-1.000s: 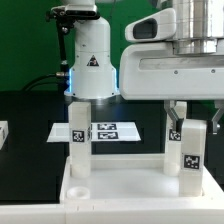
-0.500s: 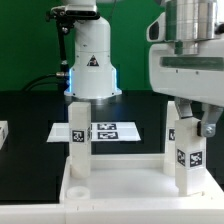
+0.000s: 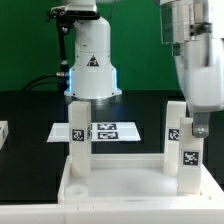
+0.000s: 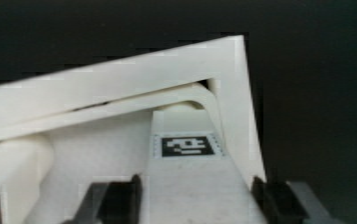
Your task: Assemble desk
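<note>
The desk's white rimmed panel [image 3: 120, 188] lies at the front of the exterior view. A white leg [image 3: 77, 140] stands upright in its far corner on the exterior view's left. A second tagged leg [image 3: 186, 152] stands upright in the far corner on the exterior view's right. My gripper [image 3: 193, 122] reaches down from above and is shut on the top of this second leg. In the wrist view the leg [image 4: 193, 150] runs between my two dark fingers [image 4: 111, 203], which press on both of its sides, and the panel [image 4: 86, 100] lies beyond it.
The marker board [image 3: 112, 130] lies on the black table behind the panel. Another white part [image 3: 3, 133] shows at the left edge of the exterior view. The robot's white base [image 3: 90, 60] stands at the back.
The wrist and hand have turned above the right-hand leg and their bulk has swung toward the exterior view's right. The held leg has turned with them and now shows one tagged face.
</note>
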Robot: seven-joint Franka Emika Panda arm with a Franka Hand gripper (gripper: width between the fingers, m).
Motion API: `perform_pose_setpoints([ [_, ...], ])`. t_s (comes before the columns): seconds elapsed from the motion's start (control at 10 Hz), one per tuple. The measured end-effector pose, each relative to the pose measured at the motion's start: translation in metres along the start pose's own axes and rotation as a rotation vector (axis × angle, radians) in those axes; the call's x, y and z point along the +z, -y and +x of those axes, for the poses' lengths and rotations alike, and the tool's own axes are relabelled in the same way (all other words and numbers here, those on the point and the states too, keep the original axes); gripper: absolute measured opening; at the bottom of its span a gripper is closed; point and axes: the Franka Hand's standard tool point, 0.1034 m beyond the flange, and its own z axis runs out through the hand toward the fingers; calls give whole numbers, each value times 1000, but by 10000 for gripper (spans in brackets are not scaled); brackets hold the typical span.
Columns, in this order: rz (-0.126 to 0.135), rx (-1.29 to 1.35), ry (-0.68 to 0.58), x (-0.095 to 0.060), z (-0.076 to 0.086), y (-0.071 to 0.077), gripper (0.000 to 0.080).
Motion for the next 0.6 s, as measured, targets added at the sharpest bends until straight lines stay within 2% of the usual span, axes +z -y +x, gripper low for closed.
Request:
perform_pose_setpoints([
  [0.2,-2,-30,-1,0,-1,-1,288],
  [0.3,-14,-84,-8,1,-1,-3,366],
  [0.4,-66,-245,-22,2,-1,-9,502],
  [0.5,-69,-489,-22,1,-1,-7,502],
  [0.6,-77,-664,-12,2,1,-7,617],
])
